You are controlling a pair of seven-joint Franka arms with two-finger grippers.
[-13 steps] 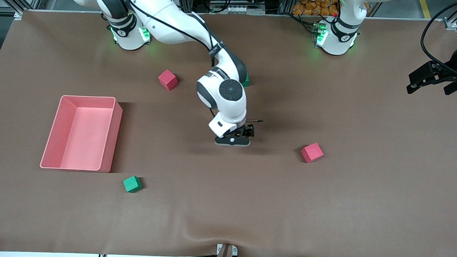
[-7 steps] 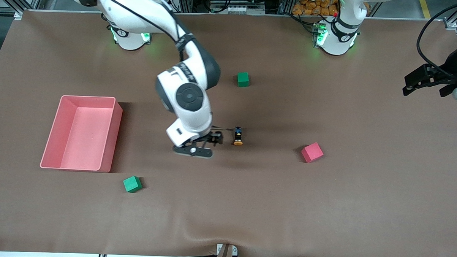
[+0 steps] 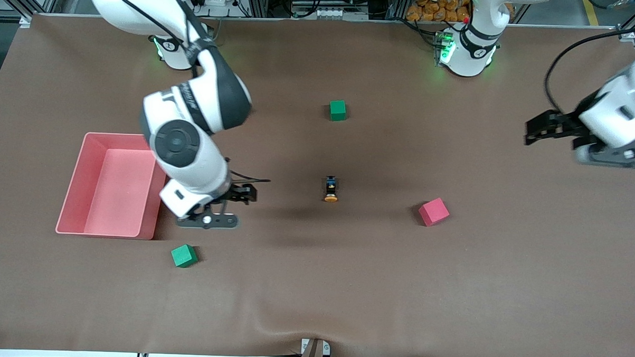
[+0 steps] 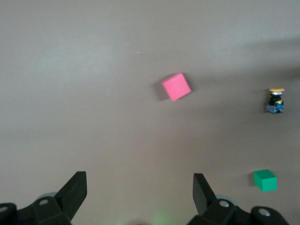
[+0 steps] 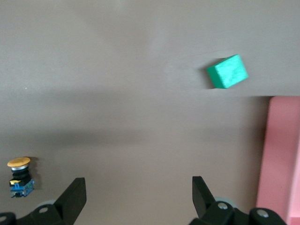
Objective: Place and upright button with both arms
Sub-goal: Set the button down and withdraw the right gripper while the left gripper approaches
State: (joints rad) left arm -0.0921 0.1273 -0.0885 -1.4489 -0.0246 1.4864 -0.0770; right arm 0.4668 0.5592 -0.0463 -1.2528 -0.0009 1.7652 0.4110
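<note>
Near the middle of the brown worktop [image 3: 314,284]: the button [image 3: 330,189], lying on its side, orange cap toward the front camera, black body with bluish marks pointing toward the robots' bases. Free of both grippers.

Right gripper [image 3: 241,193]: over the worktop just beside the pink bin [image 3: 158,194], between bin and button, well apart from the button. Fingers spread wide in the right wrist view [image 5: 138,192], holding nothing. Left gripper [image 3: 543,128]: over the left arm's end of the worktop, well apart from the button. Fingers wide apart in the left wrist view [image 4: 139,187], also holding nothing.

Seen from the front only: the whole pink bin, holding nothing visible, at the right arm's end of the worktop. Right wrist view: only one pink edge of that bin [image 5: 283,154], plus one green cube [image 5: 228,71] and the button [image 5: 19,176] with cap and blue marks plain. Front view places that green cube [image 3: 184,255] nearer the camera than the bin.

Left wrist view: the red cube [image 4: 176,86], the button [image 4: 276,100] and the second green cube [image 4: 265,180] together; no bin. Front view: red cube [image 3: 433,211] beside the button toward the left arm's end, slightly nearer the camera; second green cube [image 3: 338,110] farther from the camera than the button.
</note>
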